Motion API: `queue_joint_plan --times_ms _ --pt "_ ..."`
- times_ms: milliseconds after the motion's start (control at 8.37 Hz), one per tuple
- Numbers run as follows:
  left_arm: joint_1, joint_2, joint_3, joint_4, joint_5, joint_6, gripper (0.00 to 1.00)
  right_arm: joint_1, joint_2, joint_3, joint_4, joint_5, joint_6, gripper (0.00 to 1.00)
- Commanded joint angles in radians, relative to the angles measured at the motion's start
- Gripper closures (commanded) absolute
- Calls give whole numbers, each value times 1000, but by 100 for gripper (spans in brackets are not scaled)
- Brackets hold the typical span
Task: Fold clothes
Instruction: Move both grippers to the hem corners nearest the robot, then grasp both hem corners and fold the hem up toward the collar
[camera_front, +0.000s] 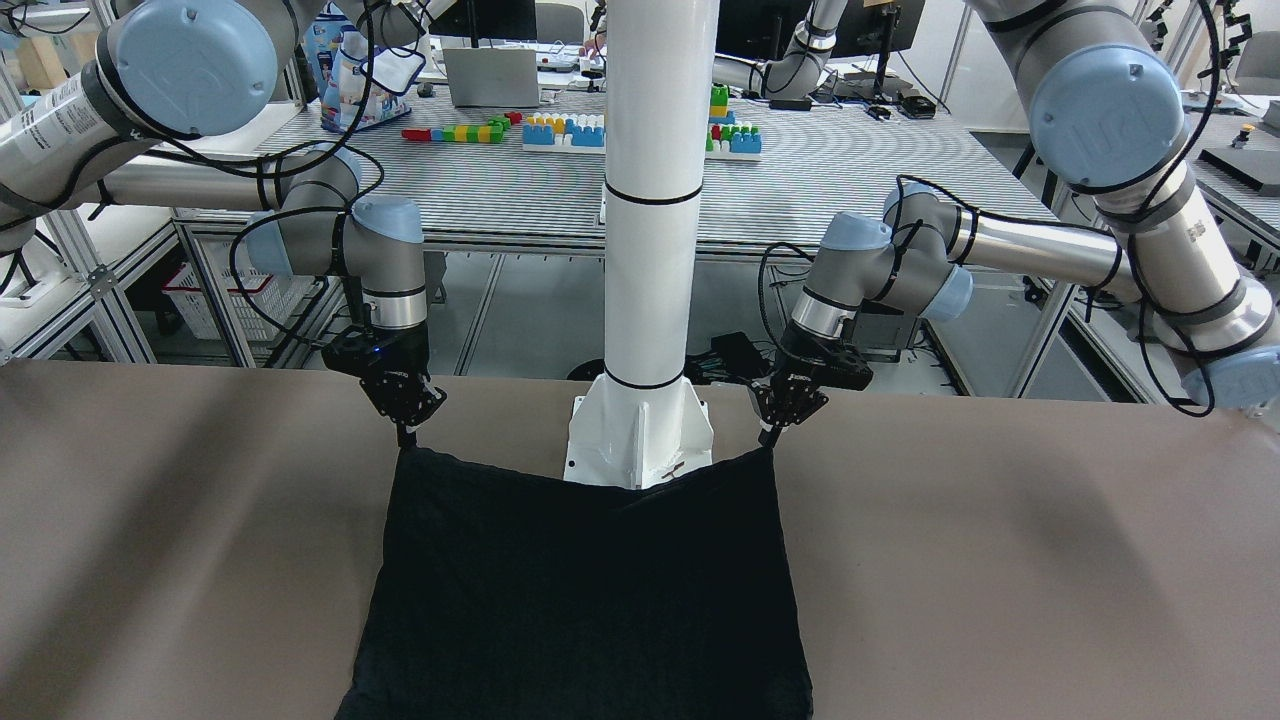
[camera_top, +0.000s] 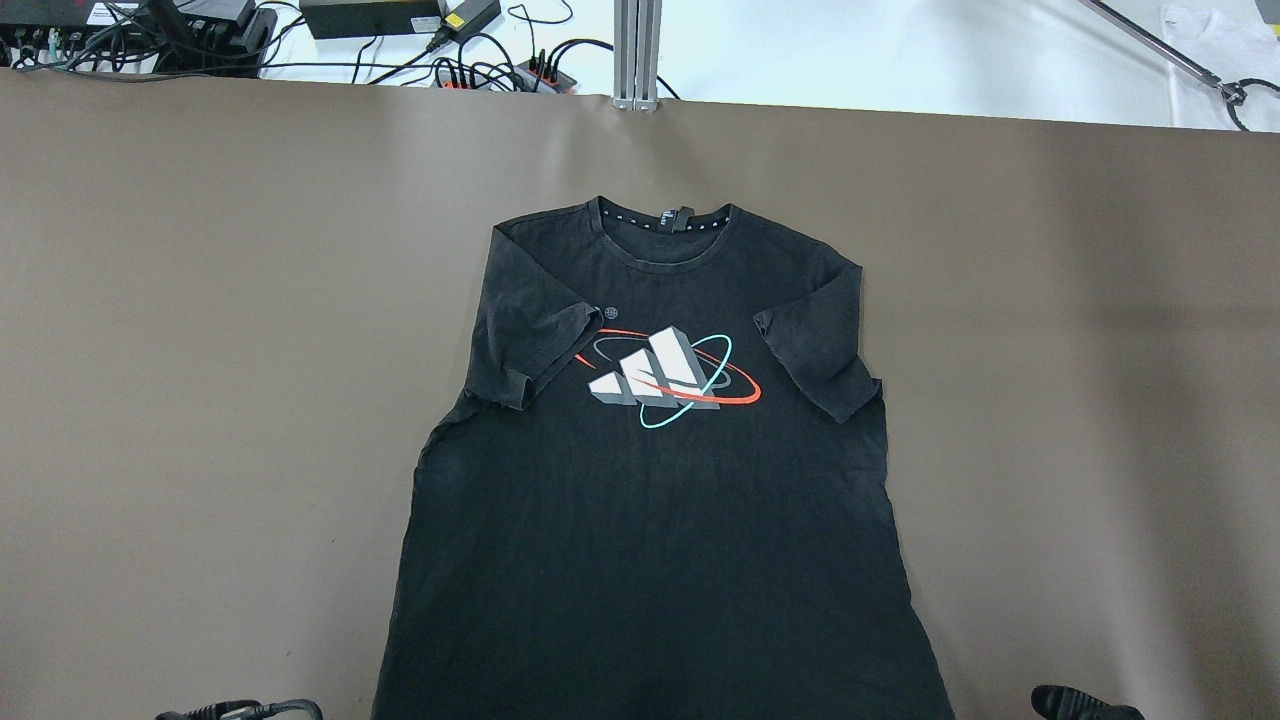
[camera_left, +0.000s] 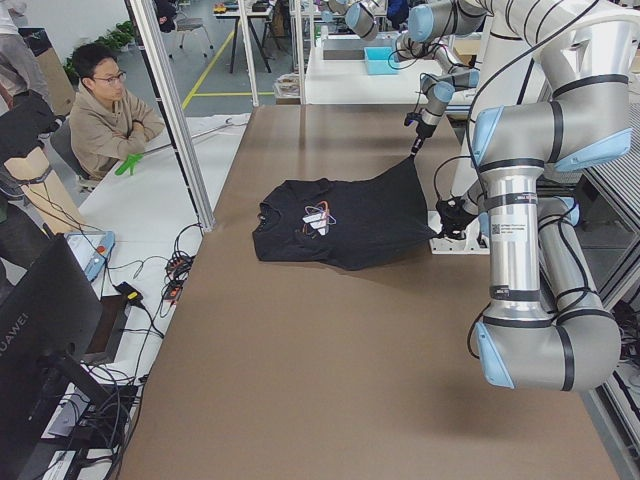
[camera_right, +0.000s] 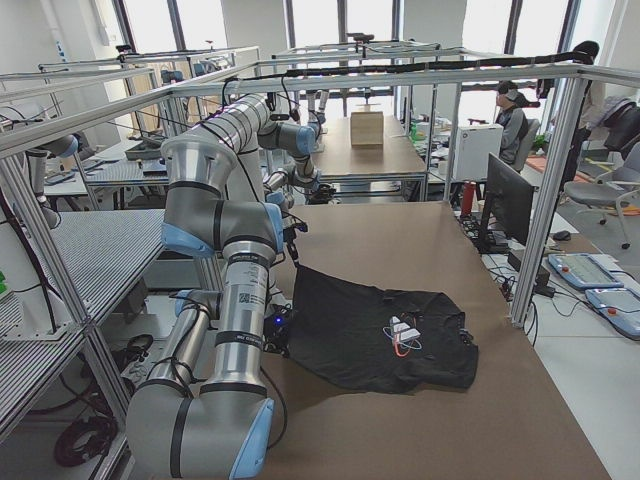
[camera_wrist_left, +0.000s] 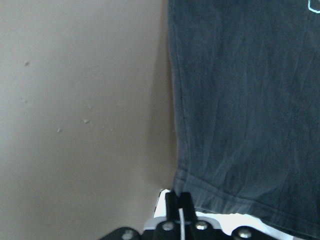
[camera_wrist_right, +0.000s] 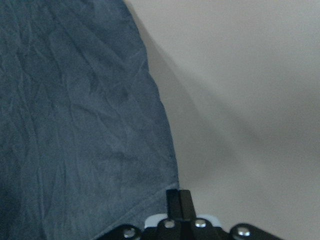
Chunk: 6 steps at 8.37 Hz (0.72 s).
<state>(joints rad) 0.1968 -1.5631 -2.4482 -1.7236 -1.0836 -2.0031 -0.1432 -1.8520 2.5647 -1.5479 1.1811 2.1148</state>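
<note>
The clothes are one black T-shirt (camera_top: 650, 520) with a white, red and teal logo (camera_top: 672, 380), front up on the brown table (camera_top: 200, 350), collar at the far edge. Its sleeves are folded inward. My left gripper (camera_front: 770, 436) is shut on one hem corner and my right gripper (camera_front: 405, 437) is shut on the other. Both corners are raised a little off the table, and the hem sags between them in front of the white pillar's base (camera_front: 640, 445). In the left wrist view the closed fingers (camera_wrist_left: 178, 200) pinch the hem of the T-shirt (camera_wrist_left: 250, 100); the right wrist view shows the same for its fingers (camera_wrist_right: 178, 200).
The white pillar (camera_front: 650, 200) stands between my two grippers at the table's near edge. Cables and power bricks (camera_top: 400, 25) lie beyond the far edge. A person (camera_left: 105, 115) sits past that edge. Behind me is another table with coloured blocks (camera_front: 570, 130).
</note>
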Motion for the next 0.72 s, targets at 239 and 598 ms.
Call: queue_joint_plan --times_ms 239,598 --pt "-354 -293 65 220 -250 278 100 366 501 -72 -401 222 -481 100" --pt "-670 -467 260 211 -499 435 100 665 595 -297 -368 388 -750 100"
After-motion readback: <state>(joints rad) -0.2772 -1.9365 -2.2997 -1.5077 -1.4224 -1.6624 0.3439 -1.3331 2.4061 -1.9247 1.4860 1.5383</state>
